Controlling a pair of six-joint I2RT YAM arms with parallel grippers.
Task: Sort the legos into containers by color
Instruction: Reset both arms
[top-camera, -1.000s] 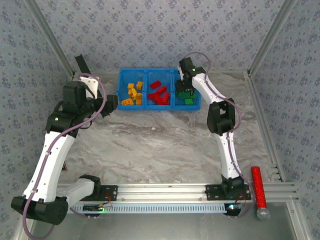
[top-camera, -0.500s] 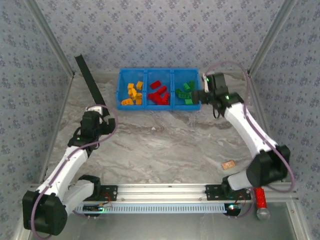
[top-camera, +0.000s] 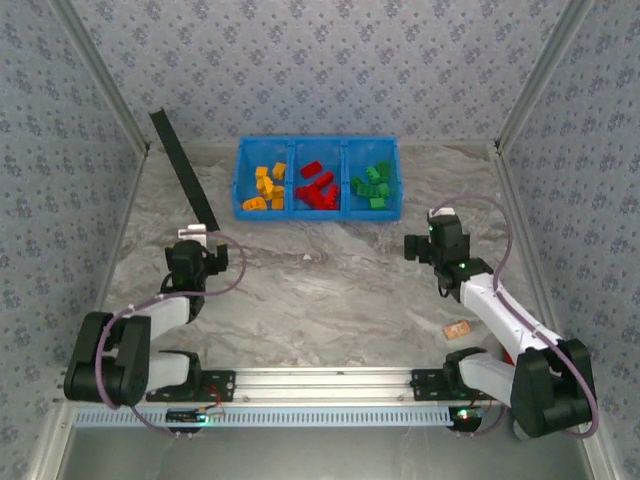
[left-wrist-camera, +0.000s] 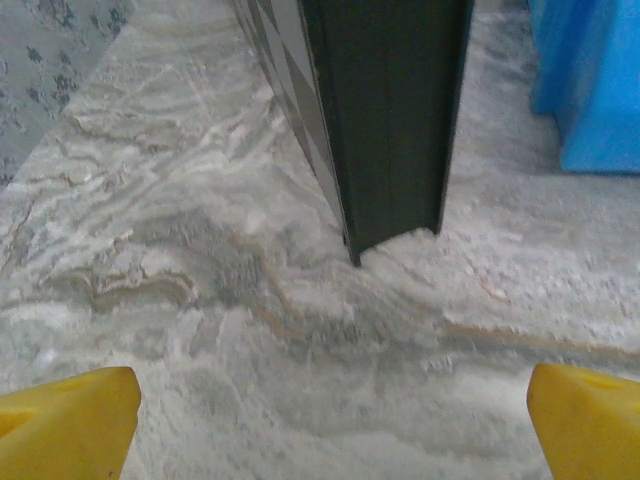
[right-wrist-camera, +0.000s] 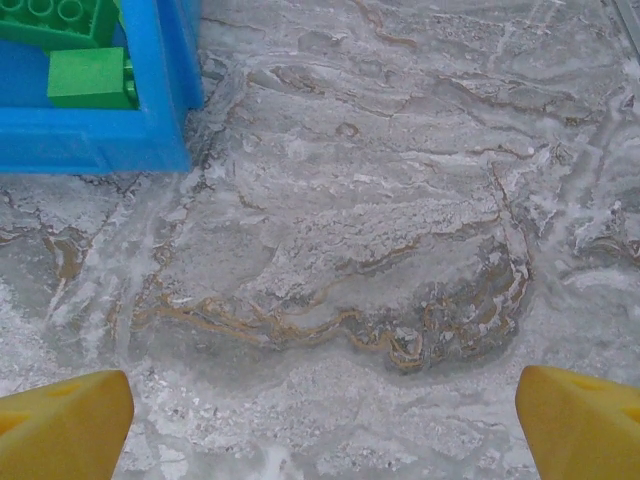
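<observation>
Looks sorted: the bricks (top-camera: 320, 185) are all found in the blue bin (top-camera: 318, 213) at the table's far edge, one color per section. The left gripper (left-wrist-camera: 330, 420) and right gripper (right-wrist-camera: 325, 420) are spread wide, nothing held. They're best parked low so the bin isn't bumped.

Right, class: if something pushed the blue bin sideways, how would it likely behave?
The blue bin looks like stiff plastic, so probably won't flex. Low and wide, it should slide, not tip. Its loose Lego bricks might shift.
</observation>
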